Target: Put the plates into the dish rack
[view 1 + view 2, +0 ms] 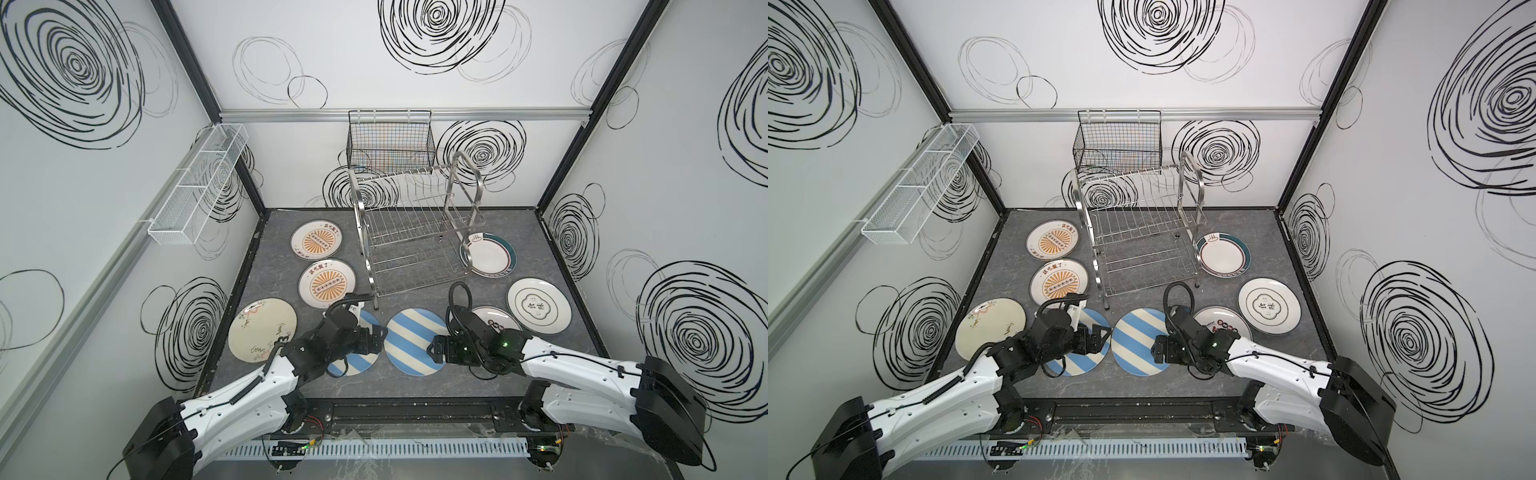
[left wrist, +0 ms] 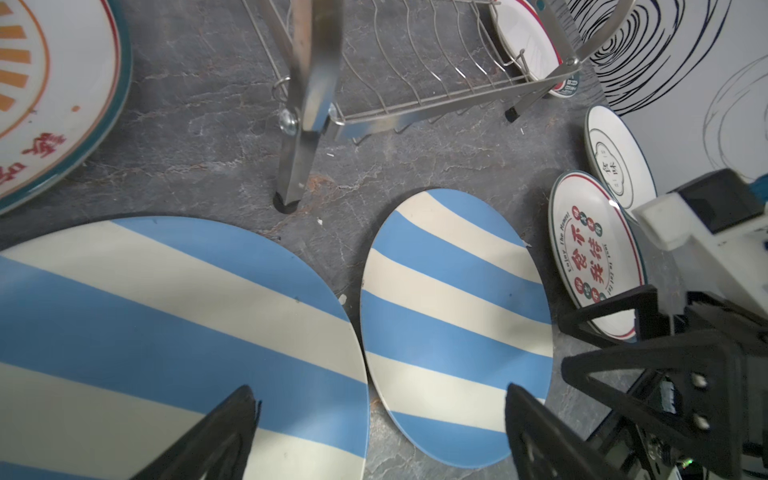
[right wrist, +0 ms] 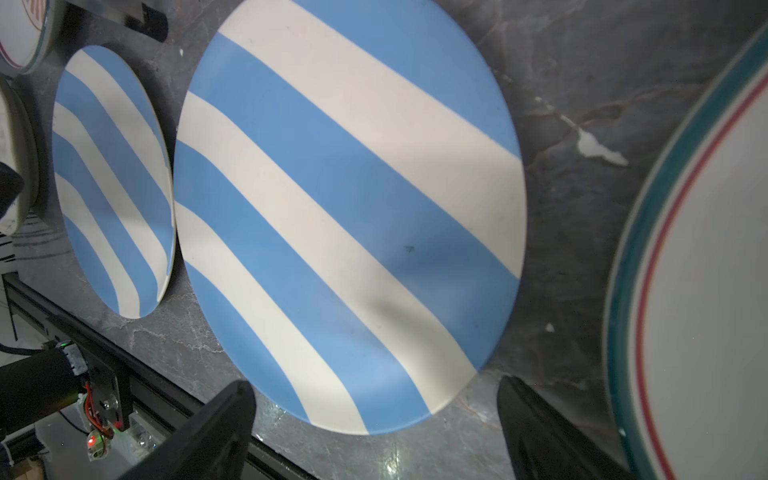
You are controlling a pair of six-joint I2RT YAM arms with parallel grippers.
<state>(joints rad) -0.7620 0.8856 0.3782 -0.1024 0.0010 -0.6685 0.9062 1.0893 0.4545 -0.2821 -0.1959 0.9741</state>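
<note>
The steel dish rack (image 1: pixel 415 232) stands empty at the back middle. Several plates lie flat around it: two orange sunburst ones (image 1: pixel 317 240) (image 1: pixel 327 283), a cream one (image 1: pixel 262 329), a teal-rimmed one (image 1: pixel 490 254), a whitish one (image 1: pixel 539 306) and a red-character one (image 1: pixel 496 322) half under the right arm. My left gripper (image 1: pixel 379 335) (image 2: pixel 380 390) hangs open over the right edge of the left striped plate (image 2: pixel 166 316). My right gripper (image 1: pixel 434 351) (image 3: pixel 374 382) is open at the near right rim of the middle striped plate (image 1: pixel 415 340) (image 3: pixel 349 208), holding nothing.
A black wire basket (image 1: pixel 390 139) hangs on the back wall and a white mesh tray (image 1: pixel 199 183) on the left wall. Side walls close in the mat (image 1: pixel 415 382). A black rail (image 1: pixel 399 411) runs along the front edge. The rack's front leg (image 2: pixel 297 174) stands near the left striped plate.
</note>
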